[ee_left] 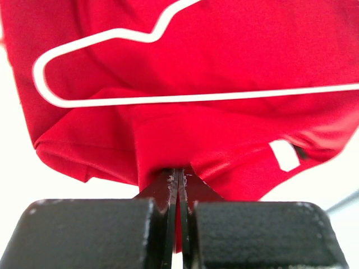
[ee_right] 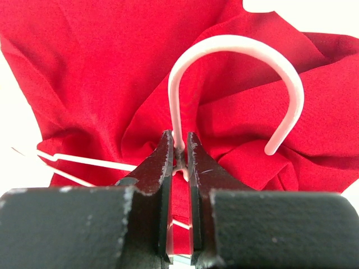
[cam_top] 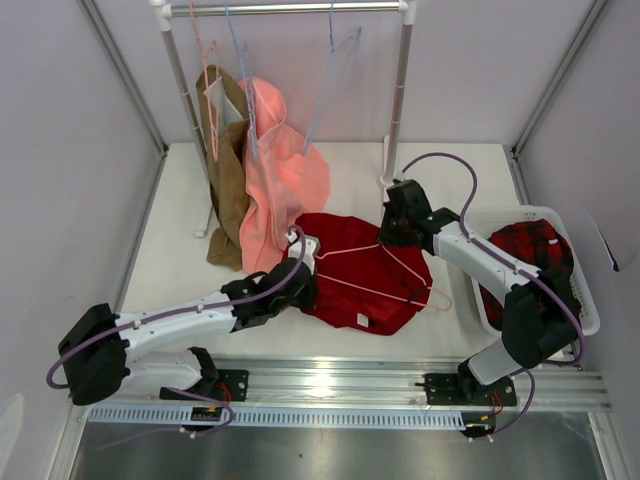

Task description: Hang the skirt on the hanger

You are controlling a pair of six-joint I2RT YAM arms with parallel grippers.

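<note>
While skirt [cam_top: 365, 272] lies spread on the table [cam_top: 175, 255] with hanger [ee_right: 233, 42] on top, left gripper [ee_left: 178, 177] is clamped on skirt's left edge; right gripper [ee_right: 179, 147] pinches hanger's neck.

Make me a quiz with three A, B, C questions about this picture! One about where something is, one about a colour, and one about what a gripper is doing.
1. Where is the plaid cloth?
A) on the rail
B) in the white basket
C) on the floor

2. What colour is the hanger lying on the skirt?
A) green
B) black
C) pale pink

3. What is the right gripper doing?
A) clamping the hanger just below its hook
B) hanging open over the basket
C) holding the plaid cloth

Answers: 1 B, the cloth lies inside the basket. 2 C, its thin wire looks pale pink against the red. 3 A, the right wrist view shows the jaws shut on the wire.
</note>
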